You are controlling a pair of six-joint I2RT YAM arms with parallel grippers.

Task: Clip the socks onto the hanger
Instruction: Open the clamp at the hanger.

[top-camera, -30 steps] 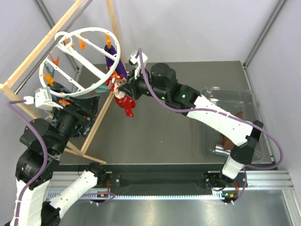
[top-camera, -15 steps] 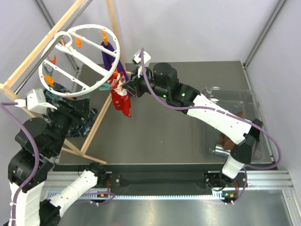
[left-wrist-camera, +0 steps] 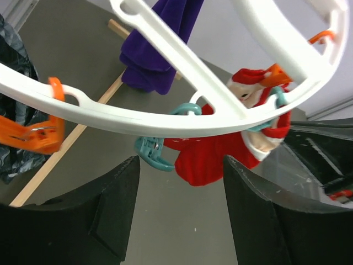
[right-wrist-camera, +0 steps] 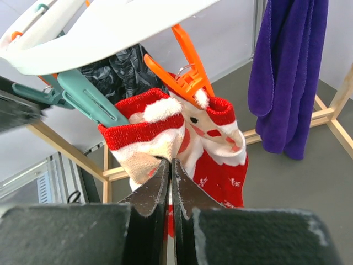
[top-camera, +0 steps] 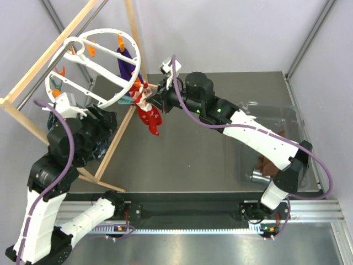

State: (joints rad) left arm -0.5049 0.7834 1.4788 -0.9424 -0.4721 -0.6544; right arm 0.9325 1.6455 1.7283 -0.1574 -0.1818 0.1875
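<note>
The white ring hanger [top-camera: 91, 66] hangs from the wooden frame at the back left. It also shows in the left wrist view [left-wrist-camera: 165, 113] and the right wrist view [right-wrist-camera: 105, 27]. Two red Santa socks [top-camera: 150, 115] hang under its near rim. In the right wrist view an orange clip [right-wrist-camera: 186, 72] grips the sock with the Santa face [right-wrist-camera: 218, 149]. My right gripper [right-wrist-camera: 170, 163] is shut on the pale cuff of the other sock [right-wrist-camera: 146, 138]; it also shows from above [top-camera: 150, 100]. My left gripper [left-wrist-camera: 181, 161] is open and empty, just below the rim and the red sock [left-wrist-camera: 215, 157].
Long purple socks [top-camera: 128, 61] hang clipped on the far rim. A pale wooden frame [top-camera: 118, 130] stands at the left with dark teal cloth [top-camera: 102, 144] behind it. Teal clips [left-wrist-camera: 155, 155] hang from the rim. A clear bin [top-camera: 276, 138] sits at the right.
My left arm has swung down and to the right, closer under the hanger's rim. The hanger has tilted slightly. My right gripper keeps the sock at the rim, shifted a little.
</note>
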